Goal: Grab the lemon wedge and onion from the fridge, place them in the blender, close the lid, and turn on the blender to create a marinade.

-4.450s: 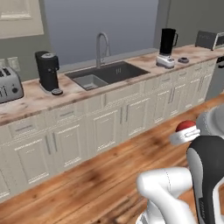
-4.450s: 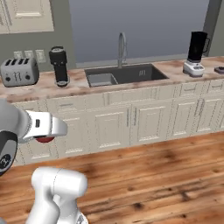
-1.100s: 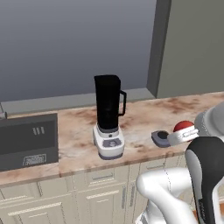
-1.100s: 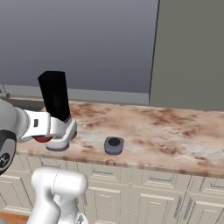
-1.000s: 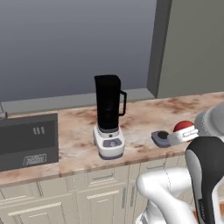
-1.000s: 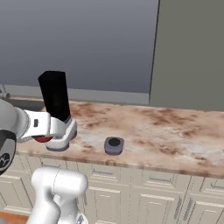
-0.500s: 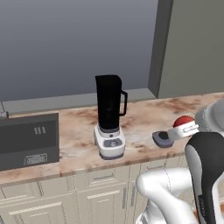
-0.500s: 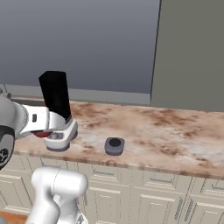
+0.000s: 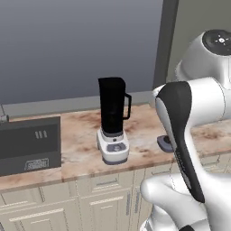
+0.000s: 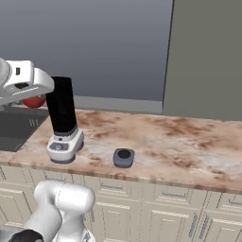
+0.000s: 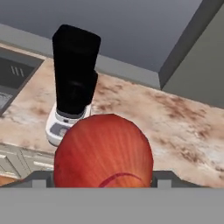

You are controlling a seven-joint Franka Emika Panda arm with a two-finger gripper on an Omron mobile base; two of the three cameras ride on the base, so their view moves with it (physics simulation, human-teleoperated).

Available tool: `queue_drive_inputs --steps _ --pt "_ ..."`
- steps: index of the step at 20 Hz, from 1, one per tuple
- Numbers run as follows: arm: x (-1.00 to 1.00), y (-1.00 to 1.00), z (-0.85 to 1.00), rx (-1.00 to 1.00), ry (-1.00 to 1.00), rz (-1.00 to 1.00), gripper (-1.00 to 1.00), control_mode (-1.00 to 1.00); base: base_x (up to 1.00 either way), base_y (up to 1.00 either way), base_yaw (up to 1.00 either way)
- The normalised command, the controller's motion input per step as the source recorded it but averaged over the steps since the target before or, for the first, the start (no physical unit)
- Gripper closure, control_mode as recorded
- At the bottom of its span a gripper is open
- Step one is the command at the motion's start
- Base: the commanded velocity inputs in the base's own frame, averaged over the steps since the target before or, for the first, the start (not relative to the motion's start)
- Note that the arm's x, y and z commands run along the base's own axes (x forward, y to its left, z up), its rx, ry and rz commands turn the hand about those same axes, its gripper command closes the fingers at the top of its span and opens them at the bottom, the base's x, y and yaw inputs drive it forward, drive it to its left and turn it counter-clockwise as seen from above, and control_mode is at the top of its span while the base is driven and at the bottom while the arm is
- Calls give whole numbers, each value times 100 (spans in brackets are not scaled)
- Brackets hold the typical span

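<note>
While lid (image 10: 124, 157) sits beside blender (image 9: 113, 126), hand (image 11: 103, 178) grips onion (image 11: 103, 155) (red).

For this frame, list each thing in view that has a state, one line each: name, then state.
Blender: upright on the counter, jug top uncovered.
Lid: off the jug, lying flat on the counter beside the blender.
Onion: held off the counter between the jaws.
Gripper: jaws wide, closed on the onion.
</note>
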Motion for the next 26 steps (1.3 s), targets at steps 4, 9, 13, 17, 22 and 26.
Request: queue_drive_inputs --steps 4,9,13,17,22,26 --pt "72 23 33 0 25 2 100 -100 0 0 0" --pt "21 0 -15 10 2 8 100 -100 0 0 0" --pt "53 7 -12 9 -10 0 100 -100 0 0 0" --pt "73 29 -2 4 -2 0 100 -100 0 0 0" --pt "73 38 -3 0 1 0 100 -100 0 0 0" --pt "64 37 -6 0 7 0 100 -100 0 0 0"
